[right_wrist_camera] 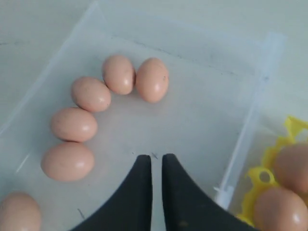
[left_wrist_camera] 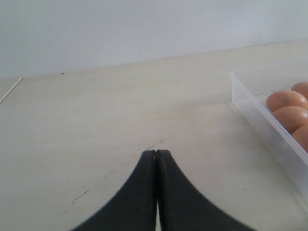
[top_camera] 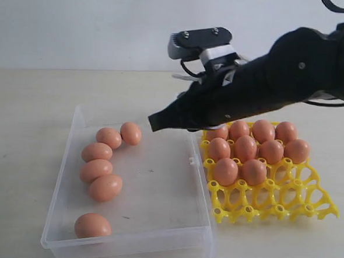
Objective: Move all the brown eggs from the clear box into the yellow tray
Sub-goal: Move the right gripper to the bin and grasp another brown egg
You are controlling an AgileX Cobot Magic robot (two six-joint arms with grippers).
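Right wrist view: right tool, all but closed and empty, hangs over box middle; six eggs line the box wall opposite tray, nearest pair dead ahead, long axes roughly along reach.

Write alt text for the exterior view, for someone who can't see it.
Six brown eggs lie in a clear box on the left; ten more sit in a yellow tray beside it. A black robot arm reaches in from the right, its empty tool over the box.
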